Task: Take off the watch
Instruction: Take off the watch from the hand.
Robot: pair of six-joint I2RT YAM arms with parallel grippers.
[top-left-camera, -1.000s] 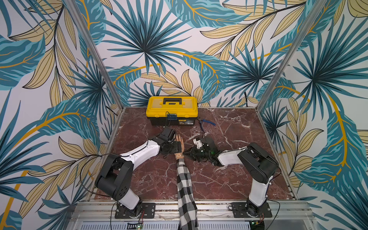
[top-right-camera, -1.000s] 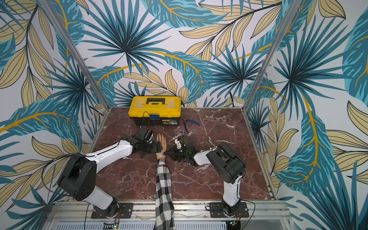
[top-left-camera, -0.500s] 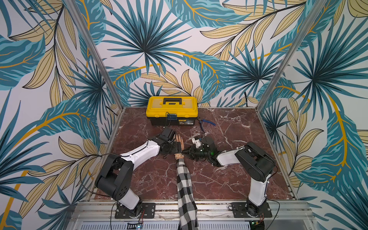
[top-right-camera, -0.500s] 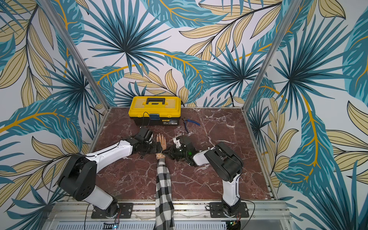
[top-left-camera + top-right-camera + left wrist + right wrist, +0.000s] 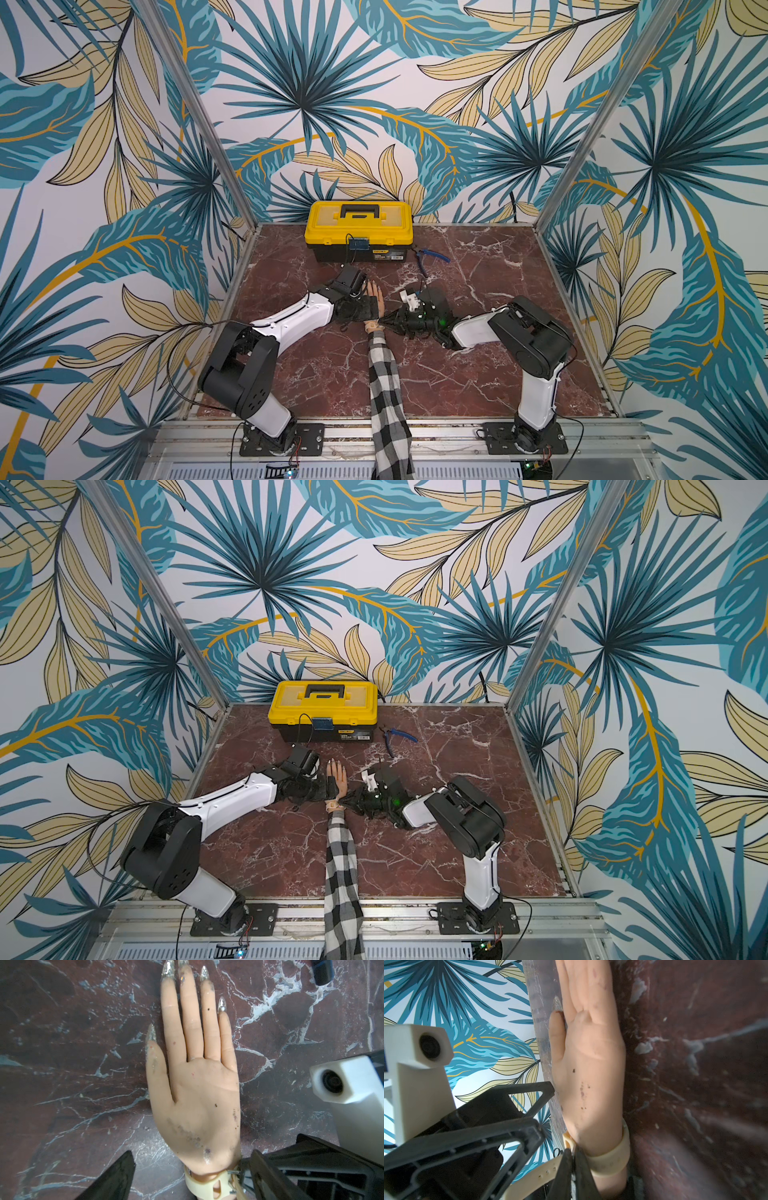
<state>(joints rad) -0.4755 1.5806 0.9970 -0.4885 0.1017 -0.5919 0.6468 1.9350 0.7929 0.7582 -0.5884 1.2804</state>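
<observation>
Watch [image 5: 608, 1161] is still round the dummy wrist, w/ right gripper [image 5: 572, 1155] pinched tight on the strap's loose tail by the buckle and left gripper [image 5: 365, 309] spread, empty, over the dummy hand [image 5: 197, 1095], so unbuckling looks barely begun.

The watch [image 5: 609, 1160] sits on the mannequin wrist [image 5: 591, 1136], its cream-beige strap [image 5: 204, 1185] wrapped snug and a bit scuffed. The free tail [image 5: 537, 1174], with its punched holes showing, juts off to one side, and the metal buckle [image 5: 233, 1173] glints at the wrist's edge. The face is out of sight.
</observation>
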